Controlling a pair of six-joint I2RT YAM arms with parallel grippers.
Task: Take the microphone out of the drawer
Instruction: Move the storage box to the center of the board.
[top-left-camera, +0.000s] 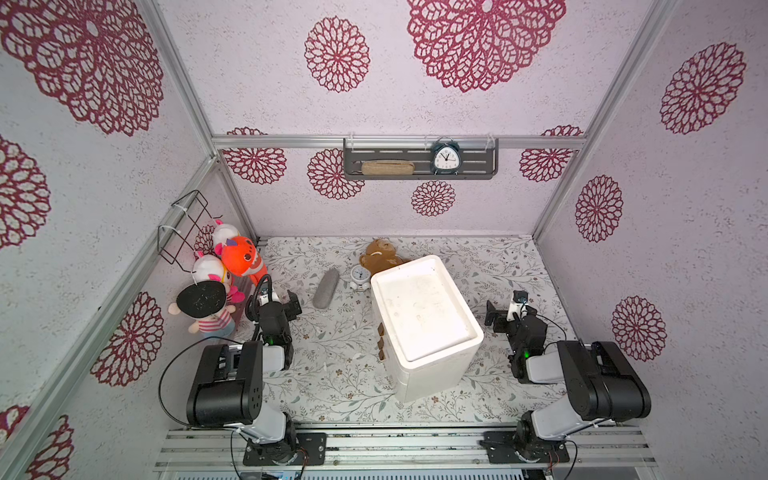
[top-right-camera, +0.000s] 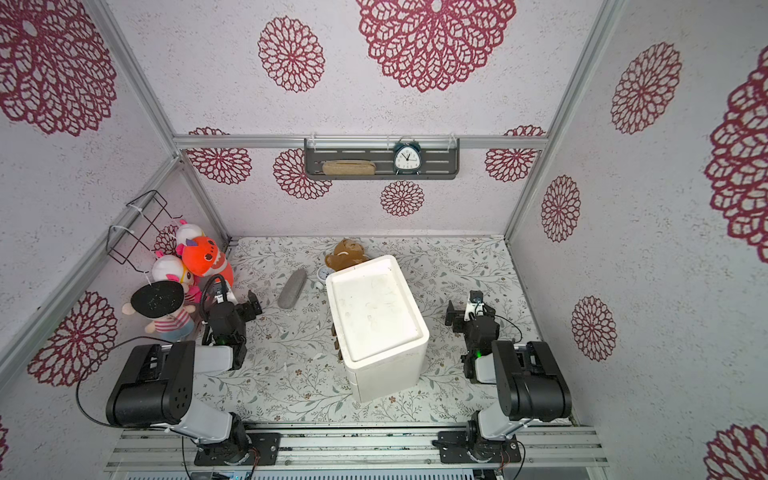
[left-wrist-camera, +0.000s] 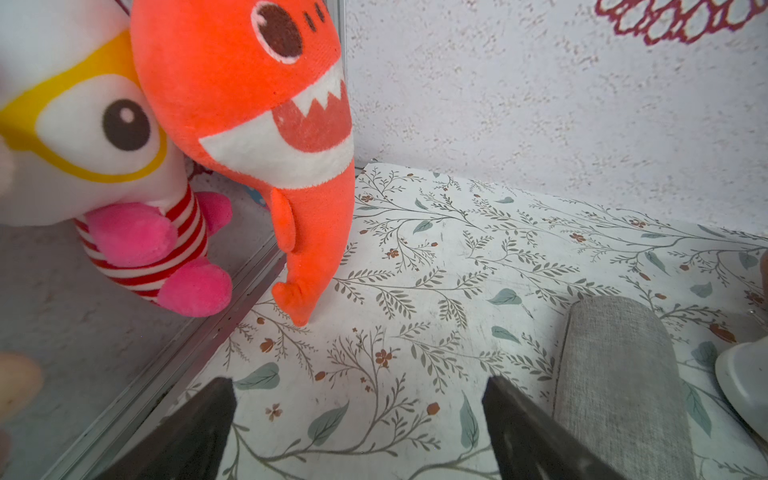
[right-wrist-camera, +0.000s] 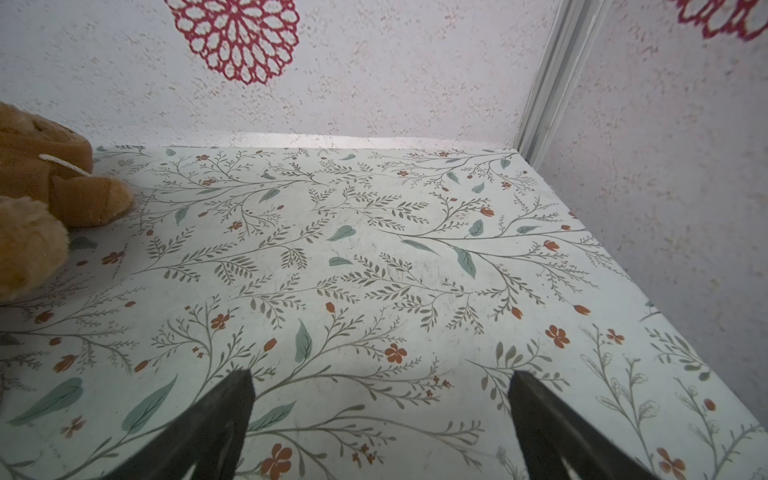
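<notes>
White plastic drawer cabinet (top-left-camera: 424, 328) sits mid-frame in both top views, drawers shut. Left gripper (left-wrist-camera: 359, 388) & right gripper (right-wrist-camera: 380, 378) flank it w/o touching, fingers spread.

You cannot see into the white drawer cabinet (top-left-camera: 424, 320). Both top views catch its drawer fronts almost edge-on, so only the brown handles (top-left-camera: 380, 343) show. Toward the tabletop's far edge, the cabinet hides part of the brown teddy bear (top-left-camera: 380, 254) and of the small white clock (top-left-camera: 357, 277). The right wrist view cuts the bear (right-wrist-camera: 41, 195) off at its edge. In the left wrist view the grey pouch (left-wrist-camera: 619, 382) runs out of the picture. A pale blurred object (left-wrist-camera: 744, 386) beside it and the peach blurs (left-wrist-camera: 16, 382) cannot be identified.
</notes>
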